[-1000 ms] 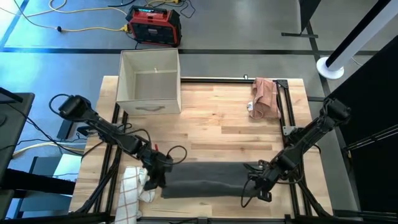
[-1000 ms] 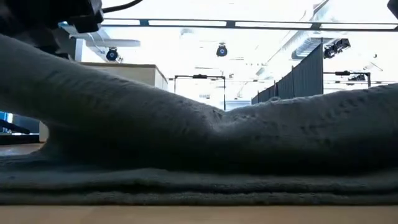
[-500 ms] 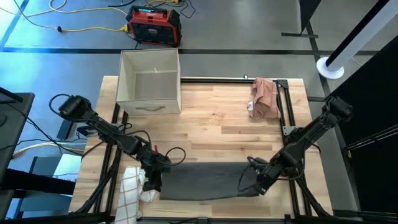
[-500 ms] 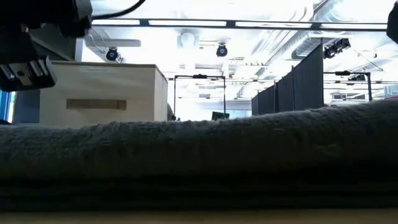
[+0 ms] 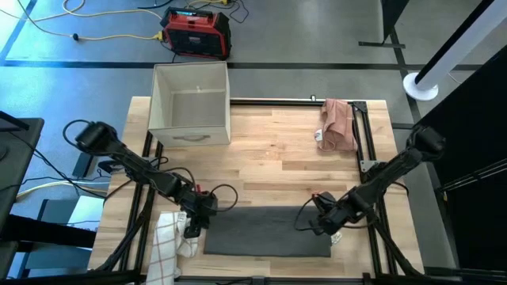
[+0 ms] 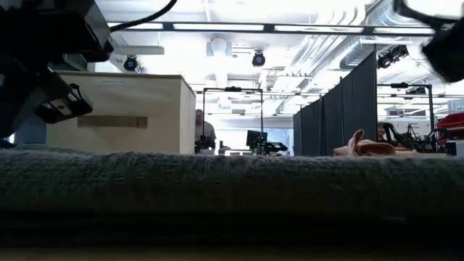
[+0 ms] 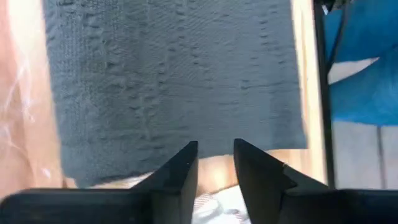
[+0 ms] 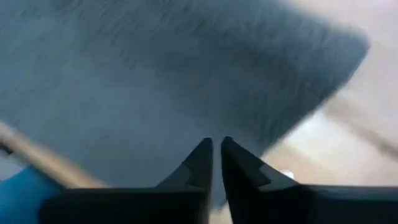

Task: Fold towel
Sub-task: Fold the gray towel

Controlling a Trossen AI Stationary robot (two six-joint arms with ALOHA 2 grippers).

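The dark grey towel lies flat on the table, near the front edge, between the two arms. Handling, as judged: terry cloth, soft and limp, light, no stiffness; it will sag and drape from any pinch point, and layers may slip over each other, so a grip should take all layers at once. Surface is coarse, not slippery; not fragile. Best hold pts: the corners or short edges at each end, one hand per end, so the fold line stays straight. Long axis runs left-right across the table, parallel w/ the front edge; short ends face the arms. In the low view the towel reads as a thick stacked band, so it appears already doubled at least once. Left hand hovers just off the left short end, fingers slightly spread, holding nothing. Right hand hovers over the right end, fingers nearly pressed together w/ a thin gap, holding nothing.
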